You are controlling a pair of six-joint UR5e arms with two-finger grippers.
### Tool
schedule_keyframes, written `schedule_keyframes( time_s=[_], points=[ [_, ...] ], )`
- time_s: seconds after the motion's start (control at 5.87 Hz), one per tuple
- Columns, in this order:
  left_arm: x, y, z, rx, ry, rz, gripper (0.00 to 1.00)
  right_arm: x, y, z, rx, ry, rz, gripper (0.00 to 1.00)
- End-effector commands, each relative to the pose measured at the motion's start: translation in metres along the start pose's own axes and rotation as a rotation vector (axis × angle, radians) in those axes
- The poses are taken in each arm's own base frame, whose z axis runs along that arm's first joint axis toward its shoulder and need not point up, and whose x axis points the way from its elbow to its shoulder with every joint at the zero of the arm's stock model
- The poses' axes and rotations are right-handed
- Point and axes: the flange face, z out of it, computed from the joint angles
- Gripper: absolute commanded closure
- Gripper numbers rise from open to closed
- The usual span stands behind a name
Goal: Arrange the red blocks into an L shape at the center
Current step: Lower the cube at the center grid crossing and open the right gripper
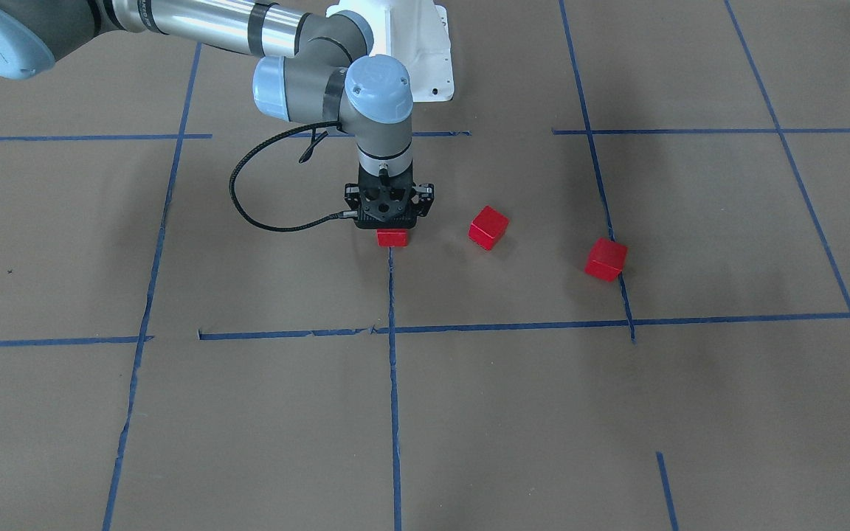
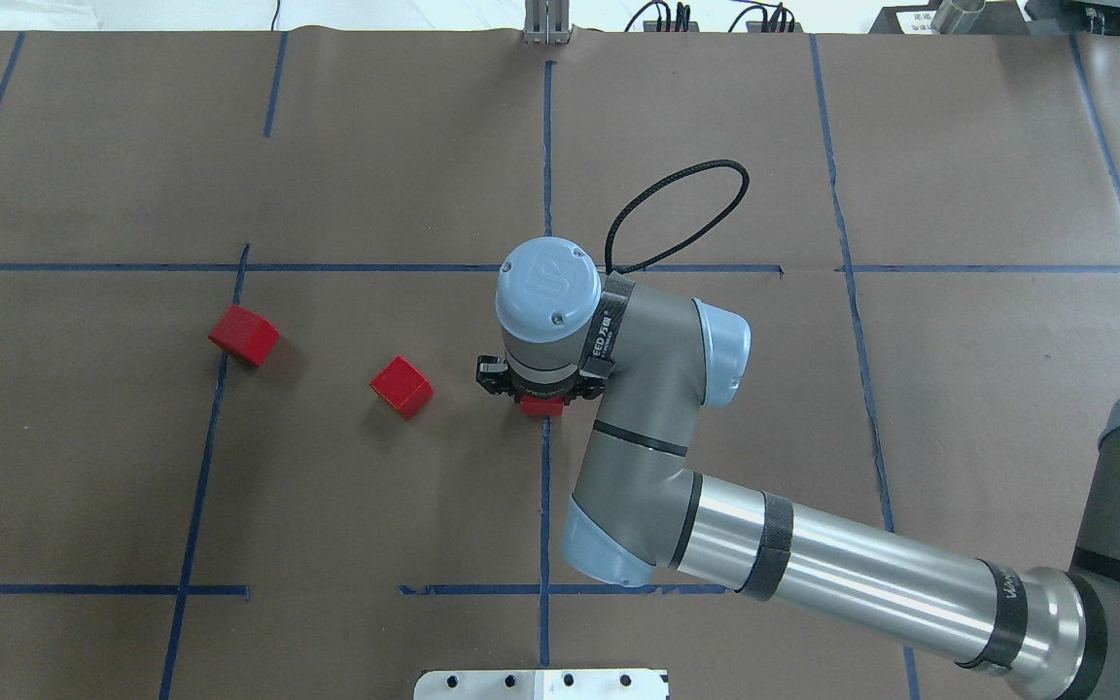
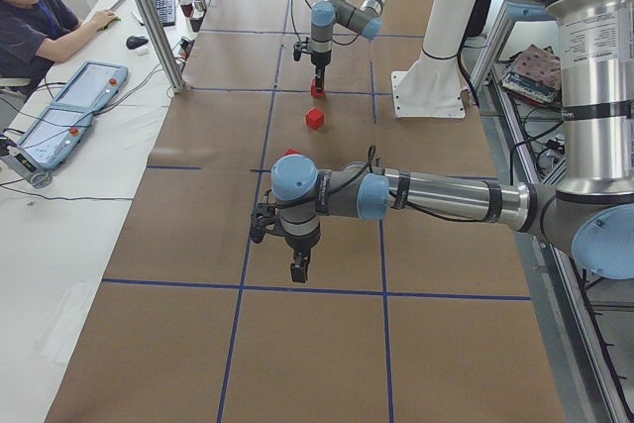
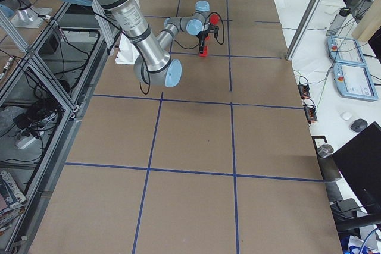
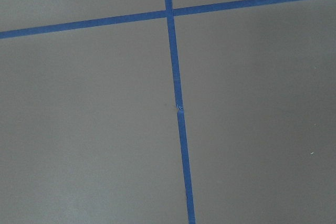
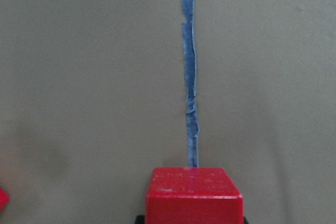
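Right gripper [image 1: 391, 221] points straight down just left of centre in the front-facing view. I read it as closed on the gripped block [image 1: 392, 237]: the wrist view shows that cube filling the bottom centre, with the tape stripe [image 1: 393, 332] running away from it. The cube sits partway along that stripe, at the middle of the brown paper [image 1: 263, 280]. I cannot tell whether its underside touches the paper. The middle block [image 1: 488, 227] lies near it on the right, apart from it and turned off the grid. The far block [image 1: 606, 259] lies further right, against another tape line and also turned. The left gripper [image 3: 297, 266] hangs over bare paper in the lower half of the left side view, well apart from all the cubes; I cannot tell whether it is open or closed. Risks, as I judge them:

- Releasing before the cube is flat on the paper could let it drop and twist off the stripe.
- The two loose cubes need squaring, or their faces will not meet flush.
- My gripper is wider than a cube, so setting the next one alongside could nudge this one out of line.
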Motion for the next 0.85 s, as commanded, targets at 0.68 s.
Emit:
schedule_keyframes(
  time_s=[0.68],
  points=[
    [0.002, -0.002, -0.002, 0.005, -0.003, 0.009, 0.00, 0.002, -0.017, -0.035, 0.060, -0.038, -0.029, 0.00]
  ],
)
